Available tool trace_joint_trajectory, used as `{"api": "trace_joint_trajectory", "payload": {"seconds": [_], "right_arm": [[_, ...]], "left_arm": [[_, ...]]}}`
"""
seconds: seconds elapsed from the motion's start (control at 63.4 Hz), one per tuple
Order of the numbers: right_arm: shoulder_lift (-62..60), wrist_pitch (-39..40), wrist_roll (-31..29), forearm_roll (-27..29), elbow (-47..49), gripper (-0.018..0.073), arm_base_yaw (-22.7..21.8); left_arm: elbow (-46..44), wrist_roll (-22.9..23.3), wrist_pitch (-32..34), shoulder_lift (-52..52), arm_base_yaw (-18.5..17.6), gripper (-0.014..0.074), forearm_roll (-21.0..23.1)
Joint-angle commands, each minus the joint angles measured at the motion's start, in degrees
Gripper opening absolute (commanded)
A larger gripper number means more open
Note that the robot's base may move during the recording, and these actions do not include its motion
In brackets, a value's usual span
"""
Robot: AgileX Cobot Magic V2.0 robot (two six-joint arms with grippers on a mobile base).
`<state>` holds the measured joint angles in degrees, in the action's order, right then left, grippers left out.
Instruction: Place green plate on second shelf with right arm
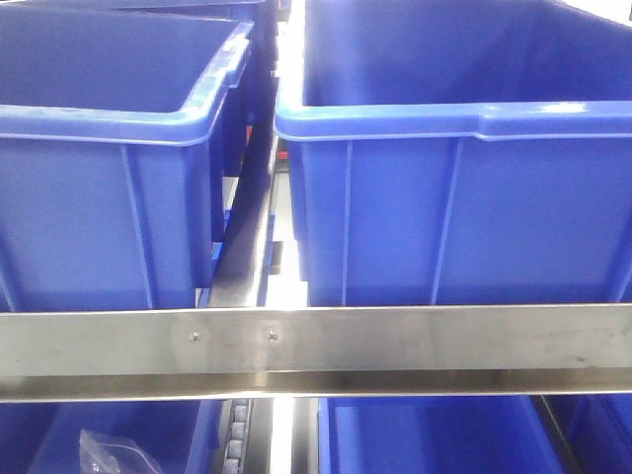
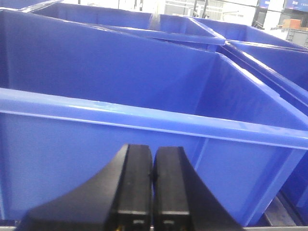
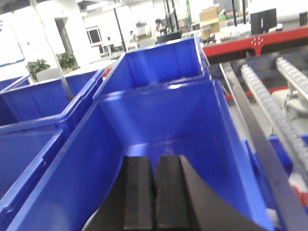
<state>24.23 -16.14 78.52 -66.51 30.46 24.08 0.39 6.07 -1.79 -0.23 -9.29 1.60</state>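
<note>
**Inspector:** Start at the left of the front view. What is recorded?

**Assistant:** A blue bin [image 1: 104, 188] stands at upper left, and a larger blue bin [image 1: 464, 197] stands beside it at right, a narrow gap between them. Both sit above a steel shelf rail [image 1: 316, 346] that runs the full width, with two screws in its left half. Below the rail, more blue bins show; the lower-left one contains a clear plastic bag [image 1: 109, 456].

**Inspector:** Location of the green plate relative to either gripper?

**Assistant:** The green plate appears in none of the three views. Its position relative to the jaws cannot be stated.

**Inspector:** Left gripper condition?

**Assistant:** In the left wrist view the left gripper [image 2: 153, 187] points at the outer wall of a blue bin [image 2: 144, 144], just below its rim. The two black fingers [image 2: 134, 187] are pressed together, only a thin seam between them, with nothing held. No contact with the bin wall is visible.

**Inspector:** Right gripper?

**Assistant:** In the right wrist view the right gripper [image 3: 155, 192] sits over the open interior of a blue bin [image 3: 159, 125]. Its fingers [image 3: 169, 192] are likewise closed against each other, gripping nothing. Further bins lie to the left; a dark rail [image 3: 255, 144] and roller conveyor [image 3: 269, 96] run along the right, with a red frame [image 3: 250, 43] behind.
</note>
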Motion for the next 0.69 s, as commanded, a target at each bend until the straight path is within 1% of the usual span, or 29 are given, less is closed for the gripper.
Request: {"api": "trace_joint_trajectory", "payload": {"seconds": [0.0, 0.047, 0.126, 0.189, 0.252, 0.347, 0.394, 0.442, 0.505, 0.568, 0.678], "right_arm": [[0.17, -1.45, -0.71, -4.47, 1.34, 0.0056, 0.08], [0.17, -4.15, -0.71, -5.17, 1.14, 0.0056, 0.08], [-2.81, -5.96, -0.71, -6.12, -1.39, 0.0056, 0.6], [-7.36, -5.21, -0.71, -6.41, -4.05, 0.0056, -0.95], [-14.03, -2.13, -0.71, -6.47, -8.15, 0.0056, -4.49], [-23.62, 4.44, -0.71, -6.47, -15.91, 0.0056, -12.61], [-26.57, 7.86, -0.71, -6.53, -18.96, 0.0056, -15.89], [-25.79, 11.79, -0.71, -7.05, -21.67, 0.0056, -18.87], [-25.89, 16.14, -0.71, -7.32, -25.47, 0.0056, -21.05], [-25.97, 18.22, -0.71, -7.32, -28.07, 0.0056, -23.14], [-25.97, 22.5, -0.71, -7.5, -31.17, 0.0056, -28.31]], "left_arm": [[2.34, 0.19, 5.1, -1.04, -0.14, 0.013, 0.47], [2.34, 0.19, 5.1, -1.04, -0.14, 0.013, 0.47], [2.34, 0.19, 5.1, -1.04, -0.14, 0.013, 0.47], [2.34, 0.19, 5.1, -1.04, -0.14, 0.013, 0.47], [2.34, 0.19, 5.1, -1.04, -0.14, 0.013, 0.47], [2.34, 0.19, 5.1, -1.04, -0.14, 0.013, 0.47], [2.34, 0.19, 5.1, -1.04, -0.14, 0.013, 0.47], [2.34, 0.19, 5.1, -1.04, -0.14, 0.013, 0.47], [2.34, 0.19, 5.1, -1.04, -0.14, 0.013, 0.47], [2.34, 0.19, 5.1, -1.04, -0.14, 0.013, 0.47], [2.34, 0.19, 5.1, -1.04, -0.14, 0.013, 0.47]]}}
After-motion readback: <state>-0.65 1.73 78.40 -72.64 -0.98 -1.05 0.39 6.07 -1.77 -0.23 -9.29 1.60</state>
